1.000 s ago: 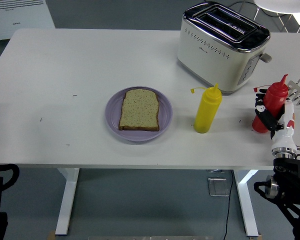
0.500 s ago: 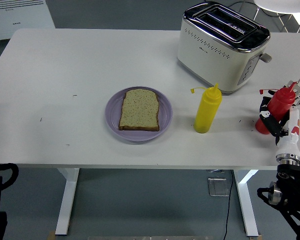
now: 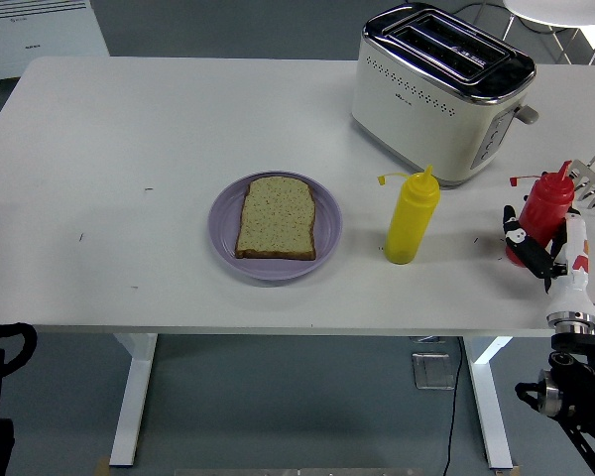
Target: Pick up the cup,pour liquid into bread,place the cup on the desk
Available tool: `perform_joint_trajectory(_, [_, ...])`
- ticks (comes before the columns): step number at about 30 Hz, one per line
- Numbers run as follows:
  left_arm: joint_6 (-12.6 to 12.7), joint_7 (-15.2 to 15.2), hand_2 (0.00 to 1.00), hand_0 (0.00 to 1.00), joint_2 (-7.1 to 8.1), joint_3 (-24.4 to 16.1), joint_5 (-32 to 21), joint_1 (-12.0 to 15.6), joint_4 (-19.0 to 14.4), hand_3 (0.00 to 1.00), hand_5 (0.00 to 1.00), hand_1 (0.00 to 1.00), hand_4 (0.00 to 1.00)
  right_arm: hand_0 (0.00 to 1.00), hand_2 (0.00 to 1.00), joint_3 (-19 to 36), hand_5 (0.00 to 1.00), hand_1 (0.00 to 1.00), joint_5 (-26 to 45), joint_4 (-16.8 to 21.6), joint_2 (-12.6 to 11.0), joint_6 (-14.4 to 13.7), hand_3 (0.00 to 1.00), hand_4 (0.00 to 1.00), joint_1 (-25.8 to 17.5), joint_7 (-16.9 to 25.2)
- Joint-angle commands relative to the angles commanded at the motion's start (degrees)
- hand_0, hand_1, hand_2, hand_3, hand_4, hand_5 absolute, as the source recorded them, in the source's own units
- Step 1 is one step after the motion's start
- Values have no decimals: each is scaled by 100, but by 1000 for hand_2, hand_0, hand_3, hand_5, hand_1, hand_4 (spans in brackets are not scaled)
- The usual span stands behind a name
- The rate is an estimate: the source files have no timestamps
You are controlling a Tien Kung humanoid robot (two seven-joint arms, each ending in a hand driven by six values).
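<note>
The white table [image 3: 159,129] carries a plate [image 3: 275,227] mid-table, a yellow bottle [image 3: 412,217] beside it — toaster [image 3: 441,93] at the far right corner, red bottle [image 3: 539,217] at the right edge.

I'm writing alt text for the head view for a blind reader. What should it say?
The robot's right hand is open beside a red bottle at a white table's right edge. A yellow bottle, bread on a purple plate and a toaster stand nearby.

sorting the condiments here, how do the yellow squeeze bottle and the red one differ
The yellow squeeze bottle stands free near the table's middle, right of the plate; the red squeeze bottle sits by the table's right edge.
Nothing touches the yellow bottle; the right hand is open beside the red bottle's lower part.
The yellow bottle shows in full; the red bottle's base is hidden by the fingers.
Both have pointed nozzles with caps hanging open to the left.
</note>
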Motion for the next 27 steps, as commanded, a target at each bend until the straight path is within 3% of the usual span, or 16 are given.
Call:
perform_joint_trajectory(14, [2, -2, 742, 795, 6, 32, -1, 4, 1, 731, 998, 747, 451, 957, 958, 585, 228, 841, -403, 150, 63, -54, 998, 806, -359, -143])
perform_joint_trajectory(27, [4, -12, 742, 796, 22, 59, -1, 23, -2, 730, 998, 747, 451, 964, 965, 1164, 224, 847, -753, 1199, -51, -38, 998, 807, -1035, -220])
